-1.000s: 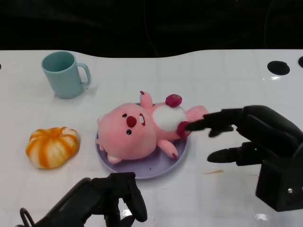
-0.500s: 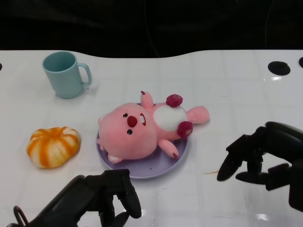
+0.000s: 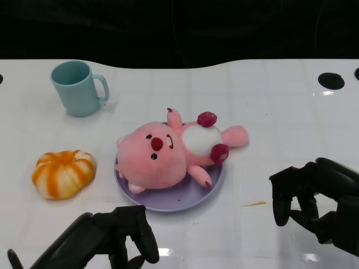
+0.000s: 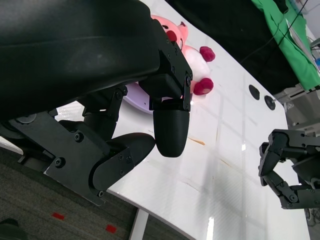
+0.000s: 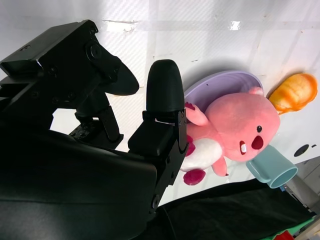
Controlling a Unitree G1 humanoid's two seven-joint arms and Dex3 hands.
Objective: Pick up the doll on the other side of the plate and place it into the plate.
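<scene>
Currently doll lies on plate; right hand and left hand curled, holding nothing.

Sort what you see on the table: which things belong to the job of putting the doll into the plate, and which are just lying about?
Belong to the job:
pink doll, lying on the plate
purple plate

Just lying about:
teal mug
orange pumpkin
</scene>
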